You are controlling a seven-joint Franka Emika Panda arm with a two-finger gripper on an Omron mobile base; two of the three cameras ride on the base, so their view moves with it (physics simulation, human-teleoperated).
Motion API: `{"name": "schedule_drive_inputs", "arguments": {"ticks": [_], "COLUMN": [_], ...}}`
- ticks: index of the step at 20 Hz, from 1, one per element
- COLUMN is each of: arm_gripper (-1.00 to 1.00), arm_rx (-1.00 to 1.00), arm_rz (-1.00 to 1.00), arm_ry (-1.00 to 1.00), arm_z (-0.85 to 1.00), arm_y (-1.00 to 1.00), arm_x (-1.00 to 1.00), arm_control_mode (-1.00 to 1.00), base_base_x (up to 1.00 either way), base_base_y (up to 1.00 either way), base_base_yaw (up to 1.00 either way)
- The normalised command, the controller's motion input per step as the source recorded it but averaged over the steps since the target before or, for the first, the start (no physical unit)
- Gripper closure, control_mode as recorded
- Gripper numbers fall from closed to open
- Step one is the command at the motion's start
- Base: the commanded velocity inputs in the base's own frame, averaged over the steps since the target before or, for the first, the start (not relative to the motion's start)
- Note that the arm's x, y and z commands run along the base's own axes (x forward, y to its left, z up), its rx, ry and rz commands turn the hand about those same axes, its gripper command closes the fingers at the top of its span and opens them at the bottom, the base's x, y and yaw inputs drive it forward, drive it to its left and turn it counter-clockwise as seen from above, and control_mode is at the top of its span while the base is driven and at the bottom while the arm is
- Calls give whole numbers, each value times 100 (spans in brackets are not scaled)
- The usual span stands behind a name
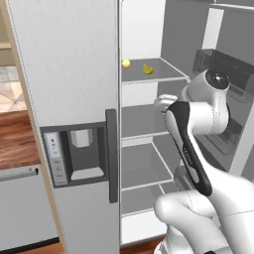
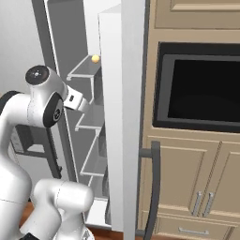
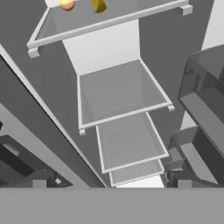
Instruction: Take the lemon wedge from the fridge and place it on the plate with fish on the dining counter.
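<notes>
I see my arm as glossy white rounded link shells with a long dark grey-black strip set along one link. A round dark cap with a small pale centre closes one joint, a larger dark disc sits on that housing's side, and a small dark mark shows on the white link beyond it.

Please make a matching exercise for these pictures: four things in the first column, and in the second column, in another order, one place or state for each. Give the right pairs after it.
Things:
1. lemon wedge
2. round pale fruit
3. dispenser recess
4. right fridge door

Places or states:
A. swung open, seen edge-on
B. set in the closed left door
C. top shelf, nearest the closed door's edge
D. top shelf, further to the right

Pairs: 1-D, 2-C, 3-B, 4-A
</notes>
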Motion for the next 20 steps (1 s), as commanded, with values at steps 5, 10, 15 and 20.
{"name": "schedule_drive_inputs", "arguments": {"ticks": [5, 10, 15, 20], "arm_gripper": [-100, -100, -100, -100], "arm_rx": [0, -10, -24, -15], "arm_rz": [0, -3, -1, 1], "arm_ry": [0, -6, -18, -7], "arm_z": [0, 59, 100, 88], "arm_y": [0, 0, 0, -14], "arm_x": [0, 5, 11, 23], "arm_control_mode": [100, -100, -100, -100], "base_base_x": [26, 6, 0, 0], "base_base_y": [4, 0, 0, 0], "base_base_yaw": [0, 0, 0, 0]}}
